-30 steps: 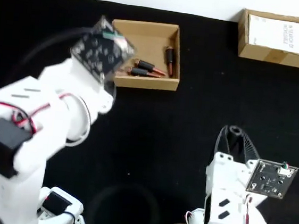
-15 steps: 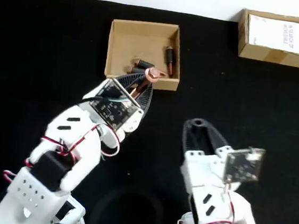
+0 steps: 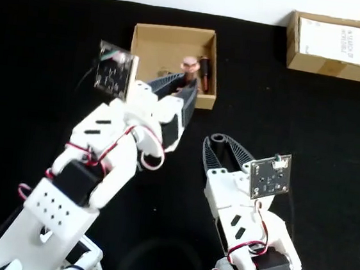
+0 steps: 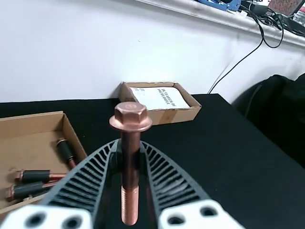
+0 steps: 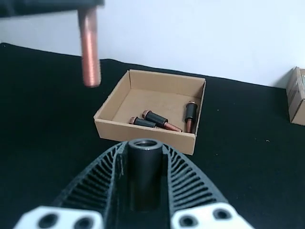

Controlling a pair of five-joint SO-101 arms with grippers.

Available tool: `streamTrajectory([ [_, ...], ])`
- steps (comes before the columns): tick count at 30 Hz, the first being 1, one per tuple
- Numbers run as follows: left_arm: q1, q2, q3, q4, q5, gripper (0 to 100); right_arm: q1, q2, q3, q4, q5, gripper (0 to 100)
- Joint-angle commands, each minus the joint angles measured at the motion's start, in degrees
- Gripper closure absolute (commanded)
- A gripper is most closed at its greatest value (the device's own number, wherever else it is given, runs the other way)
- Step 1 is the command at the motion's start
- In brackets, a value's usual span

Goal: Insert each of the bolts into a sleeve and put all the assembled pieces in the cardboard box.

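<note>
From above, the left gripper (image 3: 182, 87) is closed on a copper bolt (image 3: 189, 64), held upright with its hexagonal head on top, over the near wall of the cardboard box (image 3: 138, 47) that sits by the far edge of the black table (image 3: 309, 129). One assembled piece (image 3: 204, 73) lies along the box's right wall. The right gripper (image 3: 220, 143) is nearer the middle of the table, its fingers closed on a black sleeve (image 3: 218, 140) with the open bore facing up. A second box (image 3: 332, 66) with a printed sheet inside sits at the far right corner. The left wrist view shows the bolt (image 4: 129, 125) clamped about mid-shank between the ribbed fingers (image 4: 90, 183) – head above them, threaded end below. Three assembled pieces (image 4: 33, 176) lie in the cardboard box (image 4: 28, 119). In the right wrist view, the sleeve (image 5: 144, 167) stands upright between the fingers (image 5: 190, 183), and the bolt's shank (image 5: 89, 47) hangs above the table, well apart from the sleeve – beyond it, the cardboard box (image 5: 143, 136).
</note>
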Motion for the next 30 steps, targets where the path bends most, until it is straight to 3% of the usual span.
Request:
streamTrajectory([
  [1, 1.19, 3.38, -6.2, -1.32, 0.88, 99, -0.4, 0.48, 0.04, -2.07, 0.44, 99.1],
  [13, 8.66, 9.01, -6.46, -1.41, 0.97, 99, -0.22, 0.48, 0.4, -2.07, 0.53, 99.1],
  [24, 10.42, 9.1, -6.29, -1.41, 0.97, 99, -0.13, 0.4, -0.04, -2.07, 0.53, 99.1],
  [30, 9.98, 8.75, -0.84, -1.32, 7.3, 99, -0.04, 0.13, -0.13, -2.07, 0.53, 99.1],
])
